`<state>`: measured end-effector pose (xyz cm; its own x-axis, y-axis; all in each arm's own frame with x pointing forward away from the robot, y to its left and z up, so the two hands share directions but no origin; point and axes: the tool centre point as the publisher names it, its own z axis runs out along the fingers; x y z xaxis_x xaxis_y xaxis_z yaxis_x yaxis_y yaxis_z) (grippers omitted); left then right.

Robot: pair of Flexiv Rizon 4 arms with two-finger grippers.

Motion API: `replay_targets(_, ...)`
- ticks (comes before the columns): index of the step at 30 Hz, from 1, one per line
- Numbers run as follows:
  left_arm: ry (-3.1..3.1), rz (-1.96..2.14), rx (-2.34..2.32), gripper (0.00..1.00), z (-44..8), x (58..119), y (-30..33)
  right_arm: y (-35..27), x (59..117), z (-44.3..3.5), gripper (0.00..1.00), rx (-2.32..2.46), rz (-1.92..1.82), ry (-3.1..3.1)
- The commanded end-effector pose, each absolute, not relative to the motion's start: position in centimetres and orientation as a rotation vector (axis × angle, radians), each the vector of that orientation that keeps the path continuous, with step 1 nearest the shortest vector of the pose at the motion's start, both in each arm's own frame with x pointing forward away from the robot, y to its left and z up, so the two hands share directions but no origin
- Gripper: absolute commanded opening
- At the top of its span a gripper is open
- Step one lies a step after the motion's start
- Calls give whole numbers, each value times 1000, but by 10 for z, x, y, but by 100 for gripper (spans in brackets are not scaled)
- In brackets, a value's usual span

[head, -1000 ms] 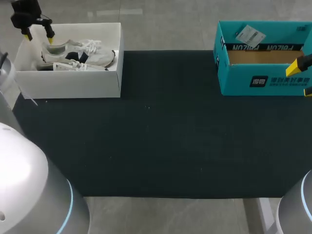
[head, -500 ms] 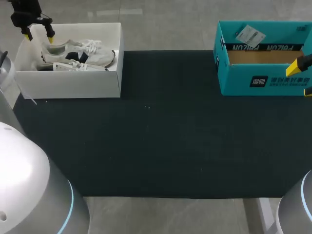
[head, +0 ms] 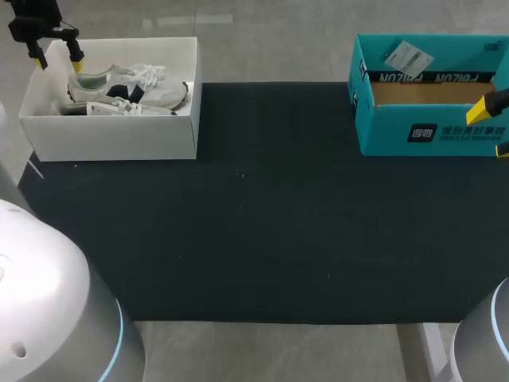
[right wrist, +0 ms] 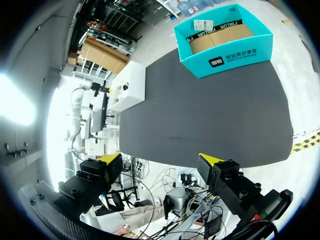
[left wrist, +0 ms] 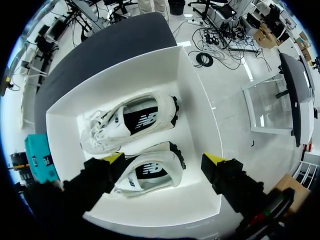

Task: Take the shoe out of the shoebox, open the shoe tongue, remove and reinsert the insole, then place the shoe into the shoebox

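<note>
A white shoebox (head: 119,137) stands at the mat's far left corner with two white shoes with dark panels in it, one toward the back (head: 135,82) and one toward the front (head: 119,107). My left gripper (head: 56,57) hovers open over the box's far left end. In the left wrist view it (left wrist: 163,160) straddles the heel end of one shoe (left wrist: 150,175) from above, apart from it; the other shoe (left wrist: 132,120) lies ahead, inside the shoebox (left wrist: 196,115). My right gripper (head: 493,130) is open and empty at the right edge, in front of the teal box.
An open teal cardboard box (head: 429,131) with a paper label (head: 408,57) inside stands at the far right corner, also seen as the teal box (right wrist: 225,42) in the right wrist view. A black mat (head: 262,231) covers the table between the two boxes.
My left gripper has shifted slightly farther back and to the left over the shoebox's end, still open. The right arm and the shoes have not moved.
</note>
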<state>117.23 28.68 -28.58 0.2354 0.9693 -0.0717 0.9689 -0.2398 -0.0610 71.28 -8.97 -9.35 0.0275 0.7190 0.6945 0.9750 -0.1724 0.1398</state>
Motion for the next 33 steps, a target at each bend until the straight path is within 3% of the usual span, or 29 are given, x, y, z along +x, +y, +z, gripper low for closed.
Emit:
replay_targets(1, -2016, -57, -2520, 100, -283, 1113, 284, -90, 715, -94, 100, -1936, -924, -1722)
replay_targets(15, -2282, -125, -2407, 100, -309, 1081, 286, -90, 715, -94, 100, -1936, -924, -1722)
replay_targets(33, -2251, -136, -2336, 100, -314, 1091, 283, -90, 715, -94, 100, -1936, -924, -1722)
